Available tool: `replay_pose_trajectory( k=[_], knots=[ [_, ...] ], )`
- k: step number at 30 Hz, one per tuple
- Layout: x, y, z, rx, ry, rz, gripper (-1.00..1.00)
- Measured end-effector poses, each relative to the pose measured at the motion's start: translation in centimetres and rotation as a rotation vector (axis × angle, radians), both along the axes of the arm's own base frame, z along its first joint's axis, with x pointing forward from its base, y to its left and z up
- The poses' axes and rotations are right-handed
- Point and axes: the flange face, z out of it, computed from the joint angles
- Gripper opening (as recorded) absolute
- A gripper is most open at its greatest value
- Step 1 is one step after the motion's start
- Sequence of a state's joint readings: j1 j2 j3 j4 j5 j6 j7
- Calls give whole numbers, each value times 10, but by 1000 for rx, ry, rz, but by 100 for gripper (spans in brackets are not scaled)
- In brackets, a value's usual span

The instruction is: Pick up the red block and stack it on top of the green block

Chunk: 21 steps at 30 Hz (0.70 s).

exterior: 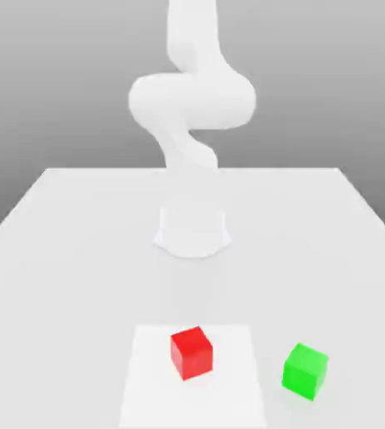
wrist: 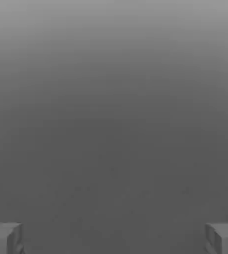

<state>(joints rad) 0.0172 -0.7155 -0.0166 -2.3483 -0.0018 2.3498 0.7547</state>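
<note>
Red block (exterior: 191,352) is sitting near the green block (exterior: 305,369) on the worktop (exterior: 62,251); the hand (wrist: 114,238), released, is well away from both.

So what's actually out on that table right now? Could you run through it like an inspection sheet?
Surface: white table with a lighter square patch near the front.
Job's things: red block on the patch; green block apart from it, toward the exterior view's right, off the patch.
Clutter: nothing seen.
Claw: claw open wide, nothing between its fingertips.
Cables: nothing seen.
Surroundings: white arm rising from its base; plain grey backdrop.
</note>
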Motion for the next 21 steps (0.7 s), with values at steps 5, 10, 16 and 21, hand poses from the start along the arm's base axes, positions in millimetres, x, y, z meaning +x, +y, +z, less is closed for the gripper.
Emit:
replay_pose_trajectory(
  k=[5,10,16,21],
  knots=[
    [52,-1,-120,-48,186,92,0],
    [68,1,-238,-88,360,184,0],
    [47,2,-373,-130,567,301,0],
    [15,0,-459,-153,696,377,0]
  ],
)
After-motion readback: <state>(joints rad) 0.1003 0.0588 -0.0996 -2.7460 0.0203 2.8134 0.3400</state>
